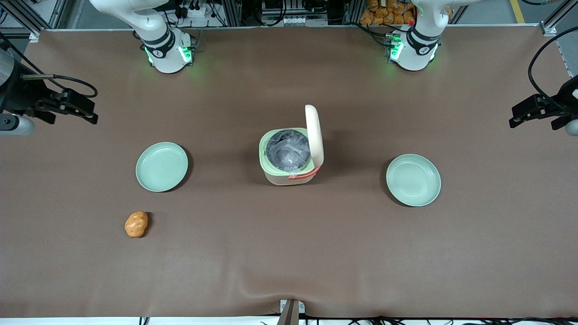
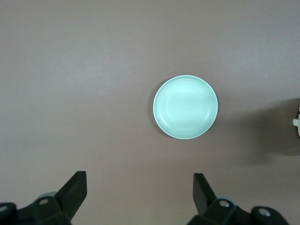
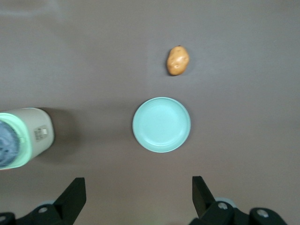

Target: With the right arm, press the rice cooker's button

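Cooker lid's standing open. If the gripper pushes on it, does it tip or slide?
The rice cooker looks small, probably light: may slide. Its upright lid raises the weight, so a high push could tip it. The open gripper hangs above the plate.

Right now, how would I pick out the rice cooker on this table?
Look to the middle of the brown table, between two pale green plates. The rice cooker is the cream box with its lid standing open. The gripper hangs open above the plate near the potato.

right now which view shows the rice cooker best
The front view: the whole rice cooker shows, lid up, grey pot visible. The right wrist view catches part, beyond the open pincer; the left wrist view only an edge.
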Controlling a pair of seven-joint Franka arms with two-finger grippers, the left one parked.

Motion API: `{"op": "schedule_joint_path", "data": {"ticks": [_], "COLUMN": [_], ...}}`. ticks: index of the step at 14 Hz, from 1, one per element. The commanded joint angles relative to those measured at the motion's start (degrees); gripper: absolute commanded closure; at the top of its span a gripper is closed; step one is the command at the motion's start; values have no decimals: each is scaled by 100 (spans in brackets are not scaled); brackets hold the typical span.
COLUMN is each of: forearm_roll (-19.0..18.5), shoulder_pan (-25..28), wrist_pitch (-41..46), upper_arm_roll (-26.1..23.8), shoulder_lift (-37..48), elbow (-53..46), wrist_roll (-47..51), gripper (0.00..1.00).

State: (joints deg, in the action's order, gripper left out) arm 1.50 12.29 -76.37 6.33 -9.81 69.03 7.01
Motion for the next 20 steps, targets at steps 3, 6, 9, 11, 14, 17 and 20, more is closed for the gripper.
{"op": "schedule_joint_path", "data": {"ticks": [3,6,9,11,14,17,20], "forearm_roll": [-185,-246,-255,-255,-255,-255,-255], "shoulder_pan": [-201,-324,-412,-421,-421,-412,-412], "wrist_pitch": [-168,-903,-1740,-1663,-1496,-1215,-969], "upper_arm_roll": [-106,-106,-106,-106,-114,-106,-123], "shoulder_lift": [408,873,1542,1552,1596,1613,1613], "elbow": [488,1338,2517,2528,2485,2353,2221], "wrist_roll": [-271,-690,-886,-886,-868,-833,-824], "gripper": [0,0,0,0,0,0,0]}}
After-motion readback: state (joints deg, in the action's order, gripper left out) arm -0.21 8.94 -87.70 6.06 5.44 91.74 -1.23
